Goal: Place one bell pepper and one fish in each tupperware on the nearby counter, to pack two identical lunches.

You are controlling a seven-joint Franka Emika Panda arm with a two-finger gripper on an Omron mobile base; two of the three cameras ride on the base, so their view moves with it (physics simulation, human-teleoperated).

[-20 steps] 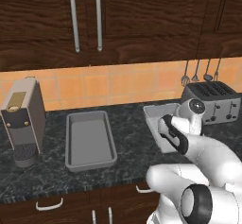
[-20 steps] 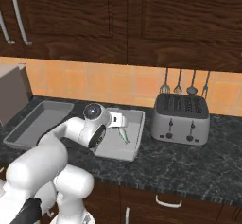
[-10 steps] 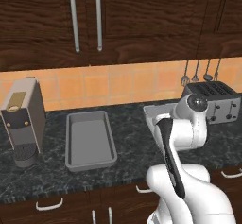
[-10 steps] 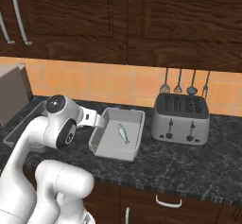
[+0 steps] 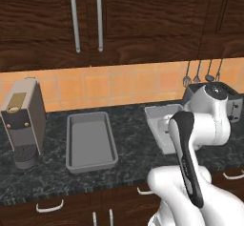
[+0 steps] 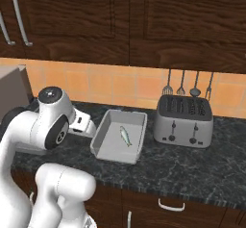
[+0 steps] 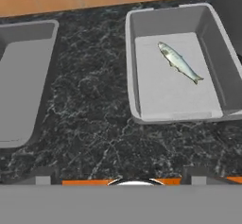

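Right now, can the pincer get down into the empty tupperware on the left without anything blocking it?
Probably yes. The empty tupperware lies open on the counter with nothing in it or over it; the coffee machine stands apart to its left.

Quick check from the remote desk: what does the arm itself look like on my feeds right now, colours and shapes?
The arm is glossy white with rounded, bulbous link housings. A dark strip runs along one link in the left base view. In the right base view a round dark joint cap with a pale centre tops the nearest housing, with another dark ring on its side. No cables show.
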